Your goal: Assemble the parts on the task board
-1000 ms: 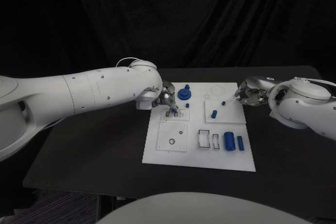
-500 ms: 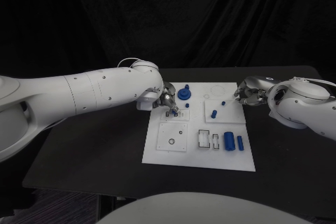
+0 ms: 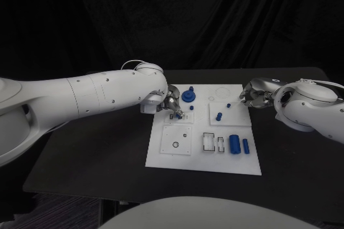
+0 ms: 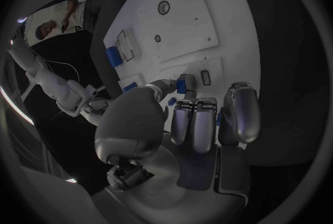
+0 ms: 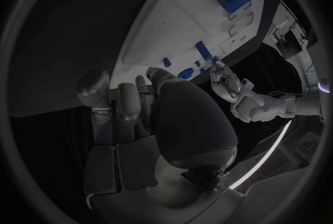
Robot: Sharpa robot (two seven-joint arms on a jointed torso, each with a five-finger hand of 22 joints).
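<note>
The white task board (image 3: pixel 203 157) lies mid-table. My left hand (image 3: pixel 169 103) hovers over its far-left slotted plate (image 3: pixel 186 118) and pinches a small blue piece (image 3: pixel 178 114) between thumb and a finger. In the left wrist view that blue piece (image 4: pixel 182 85) sits at the fingertips, just beside a dark slot (image 4: pixel 205 77). My right hand (image 3: pixel 254 97) hovers at the board's far-right edge with its fingers curled in and nothing seen in them. In the right wrist view the right hand (image 5: pixel 163 115) is beside the board (image 5: pixel 182 18).
On the board stand a blue knob (image 3: pixel 188 95), a blue peg (image 3: pixel 220 116) and a smaller one (image 3: pixel 228 106). A thick blue cylinder (image 3: pixel 234 142) and a blue bar (image 3: pixel 246 146) lie at the near right, by empty slots (image 3: pixel 209 142).
My left hand has moved the small blue piece slightly sideways over the slotted plate. The right hand has stayed where it was.
</note>
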